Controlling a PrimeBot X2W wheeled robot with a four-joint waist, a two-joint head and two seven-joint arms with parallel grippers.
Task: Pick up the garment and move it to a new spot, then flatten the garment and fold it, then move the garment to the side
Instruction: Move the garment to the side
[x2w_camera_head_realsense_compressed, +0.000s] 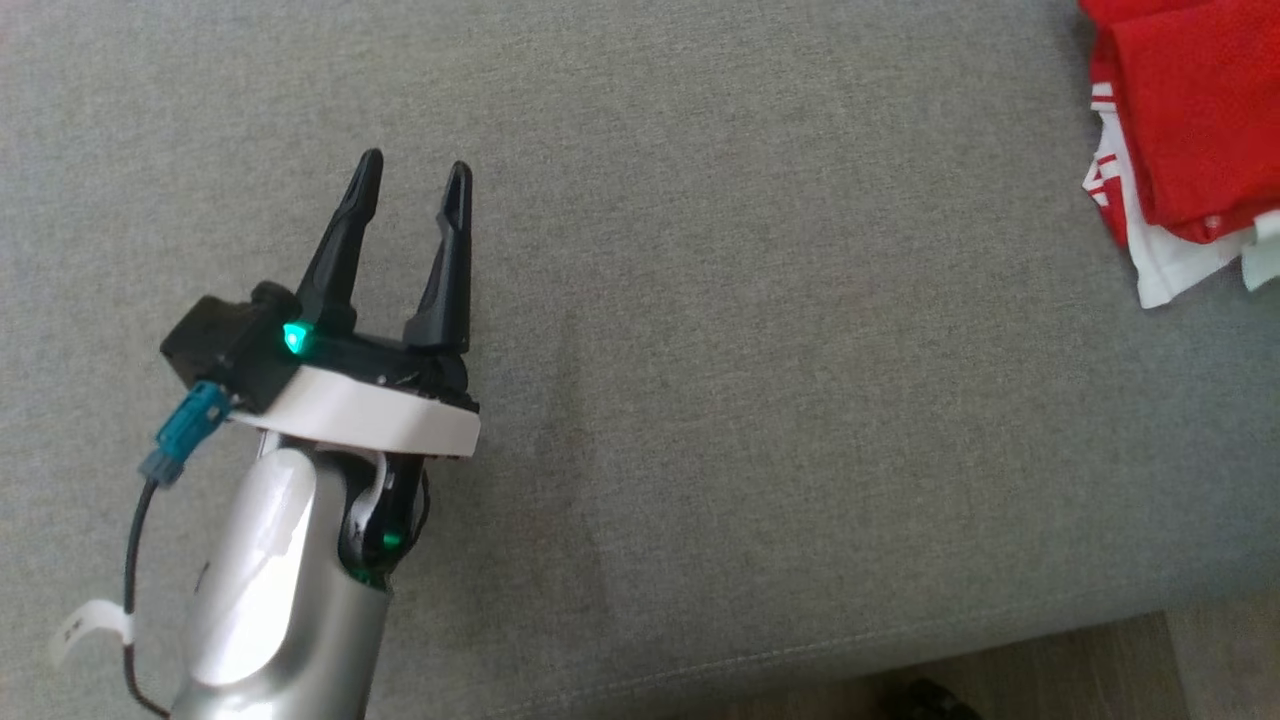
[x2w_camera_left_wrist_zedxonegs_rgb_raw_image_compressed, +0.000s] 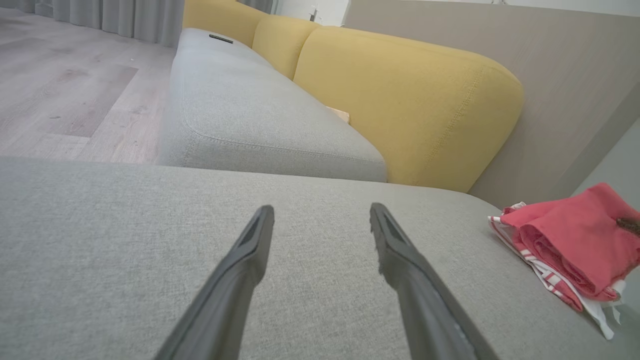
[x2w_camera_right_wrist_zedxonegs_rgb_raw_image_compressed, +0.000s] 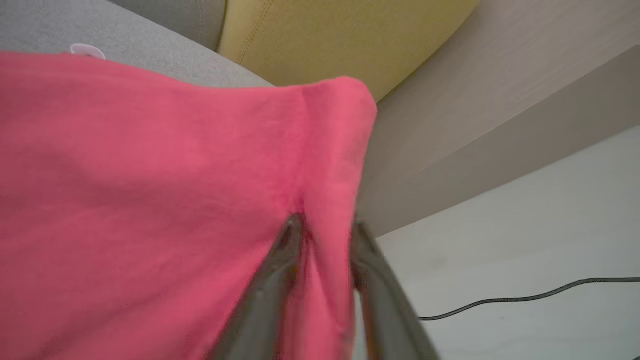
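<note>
A: What must the robot get right at this point?

B: The garment (x2w_camera_right_wrist_zedxonegs_rgb_raw_image_compressed: 150, 200) lies folded at the end of the sofa seat (x2w_camera_head_realsense_compressed: 750, 350), so this looks like the last step, setting it aside. The right tool (x2w_camera_right_wrist_zedxonegs_rgb_raw_image_compressed: 325, 227) should part its fingers fully before backing off. It should then draw out along their own line, so the top layer isn't dragged and the fold undone. The pile seems close to the seat's end, so it should rest wholly on the seat first.

A: How does that tool stand?

B: Narrow. At the lower centre of the right wrist view, a ridge of red cloth runs up between its two fingers. The picture is smeared there, so whether the cloth is pinched or lies loose cannot be told.

A: And the other one?

B: The left tool (x2w_camera_head_realsense_compressed: 415, 165), at the lower left of the head view, stands wide with nothing between its fingers. It hangs over bare grey seat, well apart from the garment, and is best left out of the way.

A: Where is the garment, looking further out?

B: In the upper right corner of the head view, partly cut by the frame, red on top with white and red stripes beneath. In the left wrist view it lies at the right edge. The yellow backrest (x2w_camera_left_wrist_zedxonegs_rgb_raw_image_compressed: 400, 100) is beyond it at upper centre, and the wooden floor (x2w_camera_left_wrist_zedxonegs_rgb_raw_image_compressed: 75, 100) at the upper left.
</note>
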